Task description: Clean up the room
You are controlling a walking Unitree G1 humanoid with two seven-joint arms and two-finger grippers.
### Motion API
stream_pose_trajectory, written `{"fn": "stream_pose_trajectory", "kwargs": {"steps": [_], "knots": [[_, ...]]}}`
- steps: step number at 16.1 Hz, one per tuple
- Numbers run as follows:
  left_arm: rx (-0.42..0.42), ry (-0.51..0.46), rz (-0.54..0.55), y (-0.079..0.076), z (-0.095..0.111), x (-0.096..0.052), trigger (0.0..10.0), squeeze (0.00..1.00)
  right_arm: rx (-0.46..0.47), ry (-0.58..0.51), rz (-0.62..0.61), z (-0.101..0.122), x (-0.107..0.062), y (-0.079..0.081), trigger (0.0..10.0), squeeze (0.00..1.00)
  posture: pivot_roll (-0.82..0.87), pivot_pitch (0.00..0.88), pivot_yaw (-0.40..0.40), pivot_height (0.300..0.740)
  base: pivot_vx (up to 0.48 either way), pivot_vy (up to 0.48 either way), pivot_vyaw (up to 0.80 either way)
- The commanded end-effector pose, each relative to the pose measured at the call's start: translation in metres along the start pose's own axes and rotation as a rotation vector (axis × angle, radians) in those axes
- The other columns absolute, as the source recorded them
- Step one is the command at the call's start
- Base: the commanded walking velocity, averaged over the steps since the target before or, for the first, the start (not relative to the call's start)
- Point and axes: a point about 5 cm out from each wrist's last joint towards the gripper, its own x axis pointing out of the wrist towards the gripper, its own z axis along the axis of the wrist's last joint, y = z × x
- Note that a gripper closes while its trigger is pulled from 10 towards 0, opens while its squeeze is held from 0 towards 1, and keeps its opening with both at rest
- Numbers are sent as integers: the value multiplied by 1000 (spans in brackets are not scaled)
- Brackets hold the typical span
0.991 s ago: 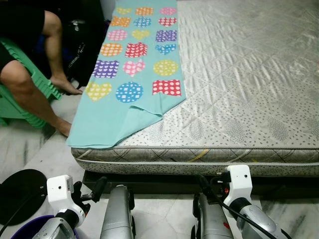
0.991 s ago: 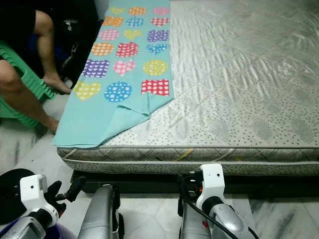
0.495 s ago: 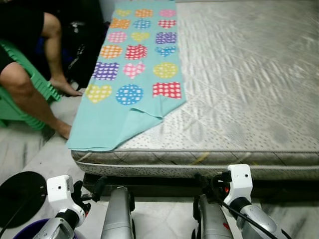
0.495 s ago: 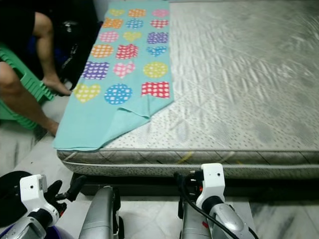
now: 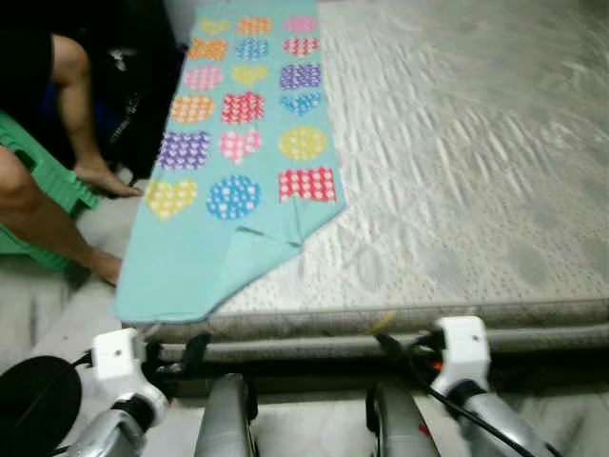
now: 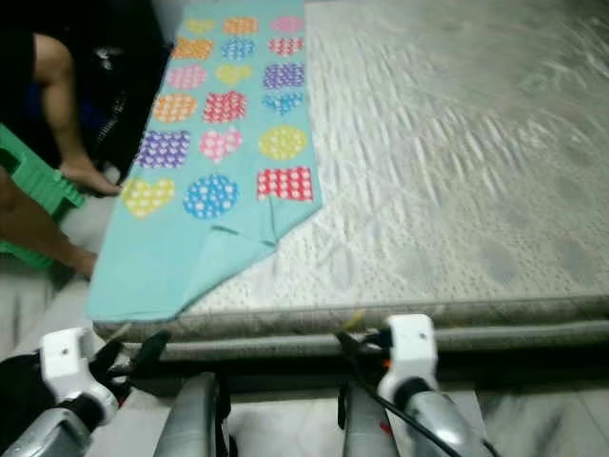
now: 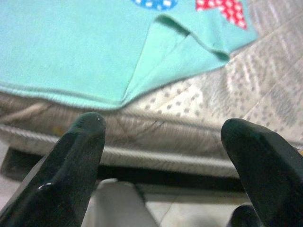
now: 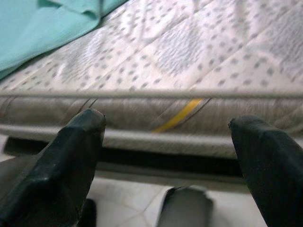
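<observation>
A teal blanket (image 5: 238, 143) printed with coloured hearts, circles and squares lies along the left side of a bare grey quilted mattress (image 5: 457, 190). Its near corner is folded over and lies on top of the mattress. Both arms are held low in front of the mattress's near side. My left gripper (image 7: 163, 125) is open and faces the mattress edge just below the blanket's corner. My right gripper (image 8: 168, 120) is open too and faces the bare mattress side with a yellow mark (image 8: 177, 118). Nothing is between either pair of fingers.
A person's bare legs (image 5: 57, 200) and a green plastic chair (image 5: 43, 176) are on the left beside the bed. A black round object (image 5: 33, 400) lies on the marble floor at the lower left. A dark gap runs under the mattress (image 5: 314, 367).
The whole picture has shifted slightly and gone blurry, so the camera has moved. The blanket and the mattress keep their places relative to one another, but both open grippers have moved nearer the mattress.
</observation>
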Motion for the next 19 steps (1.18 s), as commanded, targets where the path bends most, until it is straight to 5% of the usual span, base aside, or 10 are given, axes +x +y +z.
{"fn": "stream_pose_trajectory", "kwargs": {"steps": [1, 9, 16, 19], "knots": [[12, 8, 45, 11, -1, -7, 10000, 0, 15, -15, 41, 2, 3, 10, 10000, 0, -84, 191, 58, 586, 375, 0, 0], [8, 13, 63, 12, -2, -7, 10000, 0, 14, -17, 54, 2, 3, 11, 10000, 0, -82, 192, 57, 586, 77, 0, 0], [46, 36, 96, 13, -2, -9, 10000, 0, 15, -18, 66, 2, 1, 11, 10000, 0, -83, 188, 55, 586, 0, 0, 539], [87, -11, 136, 13, 9, 1, 10000, 0, 27, -11, 71, 1, 1, 12, 10000, 0, -86, 189, 55, 586, 0, 0, 0]]}}
